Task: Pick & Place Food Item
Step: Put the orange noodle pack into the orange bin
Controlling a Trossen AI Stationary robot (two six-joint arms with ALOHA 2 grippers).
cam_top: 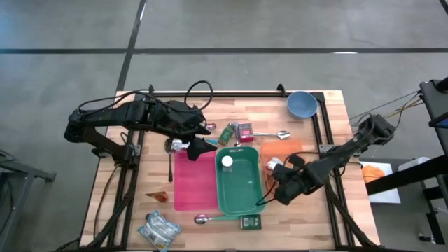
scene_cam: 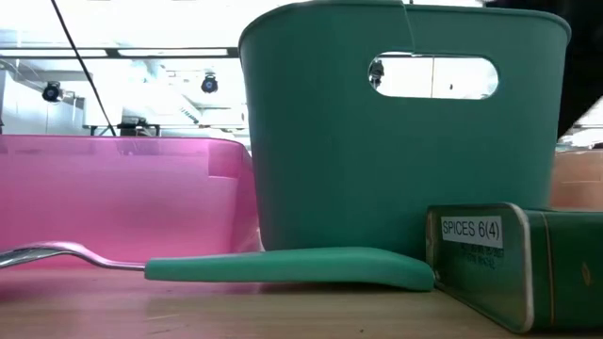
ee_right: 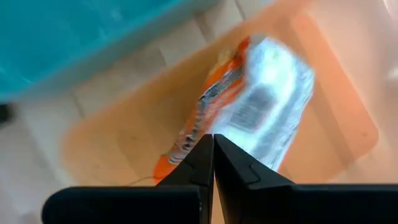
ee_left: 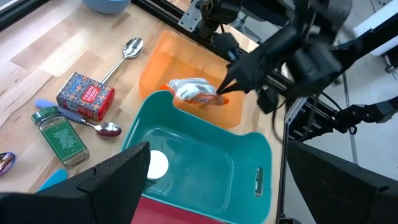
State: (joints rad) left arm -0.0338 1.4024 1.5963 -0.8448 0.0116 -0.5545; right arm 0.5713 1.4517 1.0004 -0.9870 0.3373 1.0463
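Right gripper [ee_right: 213, 142]: jaws closed on the edge of the snack packet [ee_right: 261, 106], which hangs over the orange bin [ee_left: 163, 62] near the desk's right edge. Left gripper [cam_top: 203, 148]: jaws open, above the pink bin [cam_top: 192, 182].

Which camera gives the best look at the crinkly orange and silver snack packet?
The right wrist view: the orange and silver snack packet fills it, held over the orange bin. Left wrist view shows it smaller, high view barely, low view not at all.
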